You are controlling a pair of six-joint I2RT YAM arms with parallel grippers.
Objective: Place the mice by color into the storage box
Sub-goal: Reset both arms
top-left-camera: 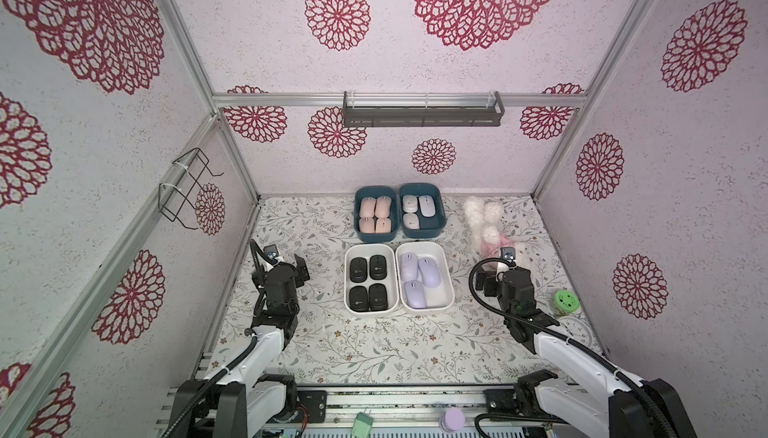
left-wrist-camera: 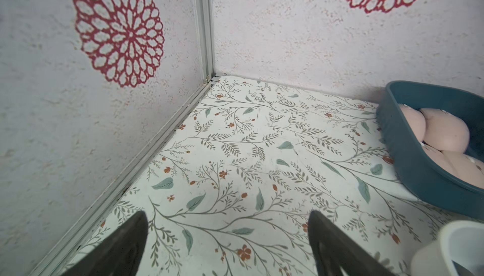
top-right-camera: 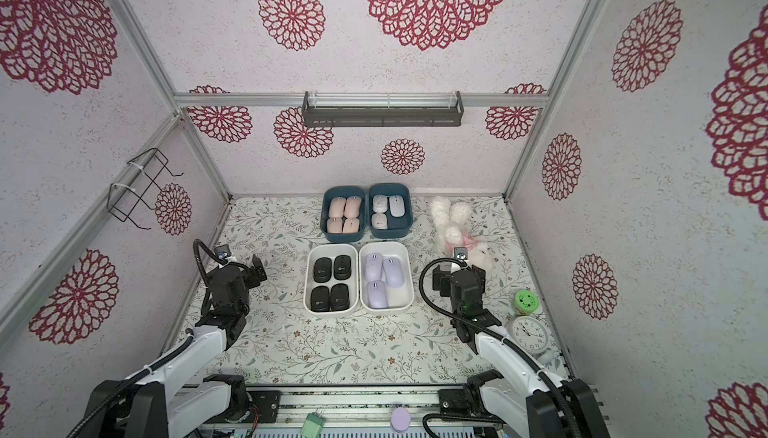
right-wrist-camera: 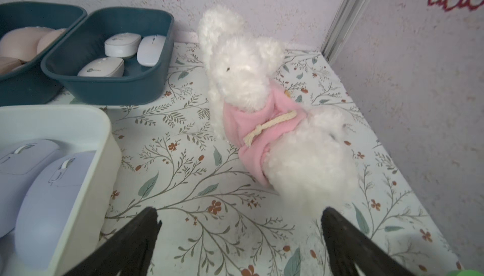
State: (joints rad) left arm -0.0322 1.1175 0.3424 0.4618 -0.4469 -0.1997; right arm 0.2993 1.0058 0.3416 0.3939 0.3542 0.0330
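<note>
Both your grippers are released and carry nothing: the left gripper (left-wrist-camera: 227,218) hangs over bare counter (left-wrist-camera: 262,144) beside the boxes, and the right gripper (right-wrist-camera: 239,215) hangs spread wide close by the plush toy (right-wrist-camera: 248,78), though you cannot tell whether one finger brushes its fur. Every mouse in view already lies in a box: the black mice (top-left-camera: 369,283) and lilac mice (top-left-camera: 417,280) in the two white boxes (top-left-camera: 347,286) nearer you, the peach-pink mice (top-left-camera: 376,215) and pale mice (top-left-camera: 415,211) in the two teal boxes (top-left-camera: 357,224) behind. The sorting looks finished, so draw each arm up and back, clear of the rims, and steer the right one off the toy. One pale mouse looks faintly bluish; compare it with the lilac ones first
</note>
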